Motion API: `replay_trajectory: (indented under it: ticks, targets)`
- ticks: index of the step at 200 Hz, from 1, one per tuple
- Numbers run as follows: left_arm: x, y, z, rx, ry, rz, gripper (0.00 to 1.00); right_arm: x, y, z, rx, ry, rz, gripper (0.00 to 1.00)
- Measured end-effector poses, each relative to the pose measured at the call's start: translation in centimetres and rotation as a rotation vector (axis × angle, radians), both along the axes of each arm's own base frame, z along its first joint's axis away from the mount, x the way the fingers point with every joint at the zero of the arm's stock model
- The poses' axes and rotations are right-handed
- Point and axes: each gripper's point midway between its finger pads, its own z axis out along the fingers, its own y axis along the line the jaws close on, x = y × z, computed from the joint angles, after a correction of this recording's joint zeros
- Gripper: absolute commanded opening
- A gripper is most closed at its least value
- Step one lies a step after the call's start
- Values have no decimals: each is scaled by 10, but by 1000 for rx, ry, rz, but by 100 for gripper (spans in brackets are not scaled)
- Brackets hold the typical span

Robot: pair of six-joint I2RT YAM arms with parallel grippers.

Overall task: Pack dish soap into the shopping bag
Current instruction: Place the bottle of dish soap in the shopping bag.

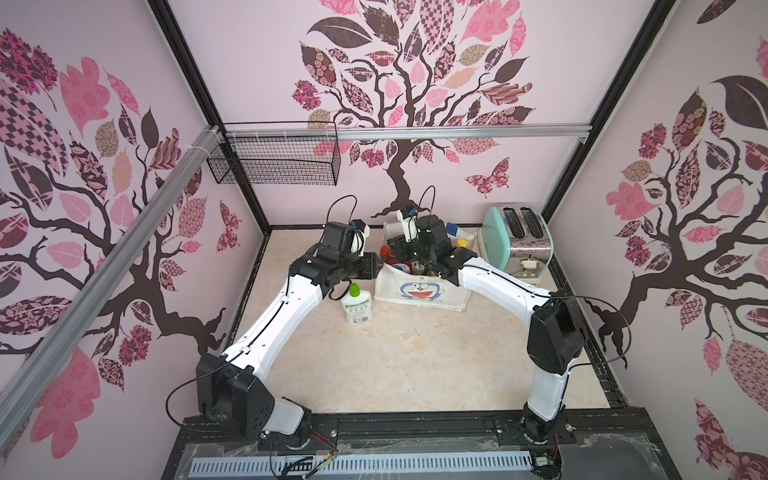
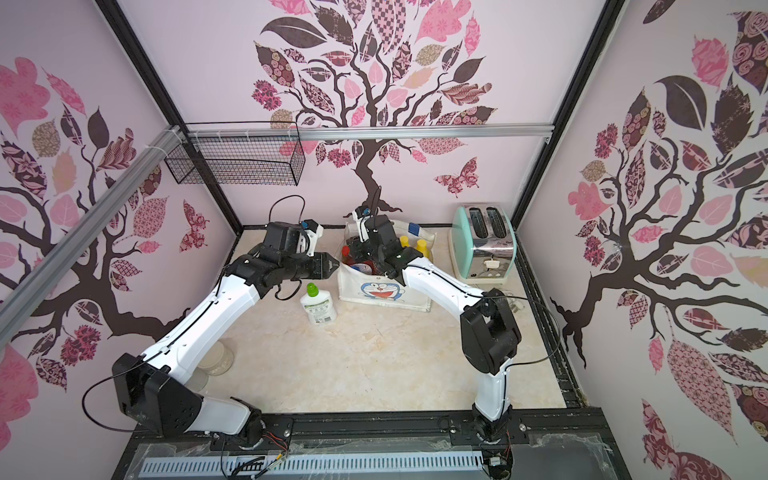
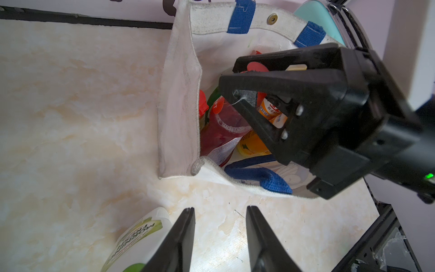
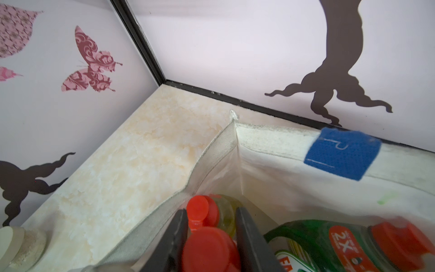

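Note:
The white shopping bag (image 1: 419, 291) (image 2: 382, 291) with blue handles and a cat face stands open at the back of the table. Inside it are a red bottle (image 3: 223, 127), a dark green one (image 4: 329, 240), a yellow-green one (image 4: 226, 212) and orange ones (image 3: 254, 143). My right gripper (image 4: 211, 209) (image 3: 229, 73) reaches into the bag, shut on the red cap (image 4: 209, 247) of a bottle. A white dish soap bottle with a green cap (image 1: 356, 305) (image 3: 138, 240) stands on the table left of the bag. My left gripper (image 3: 220, 209) (image 1: 376, 266) hovers above and beside it, open and empty.
A mint-green toaster (image 1: 515, 245) stands right of the bag against the back wall. A black wire basket (image 1: 274, 162) hangs on the rail at the upper left. A pale jar (image 2: 216, 357) sits by the left wall, partly behind my left arm.

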Motion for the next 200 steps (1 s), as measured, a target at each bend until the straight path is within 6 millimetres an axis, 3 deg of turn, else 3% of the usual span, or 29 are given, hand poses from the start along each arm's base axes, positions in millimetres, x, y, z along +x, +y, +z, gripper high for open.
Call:
replay_trajectory:
  ticks: [76,95,133,157,200]
  targets:
    - [0,0,0,6,-5,-10,37,-3,-3,-12,-9,14,-6,3]
    - [0,0,0,6,-5,-11,36,-4,-5,-15,-26,18,-14,13]
    - [0,-1,-1,8,-2,-11,36,-6,-9,-18,-72,24,-24,44]
    - [0,0,-2,8,-1,-11,36,-6,-12,-14,-112,16,-28,52]
    - [-1,0,-2,9,1,-11,36,-3,-12,12,-130,-27,-30,66]
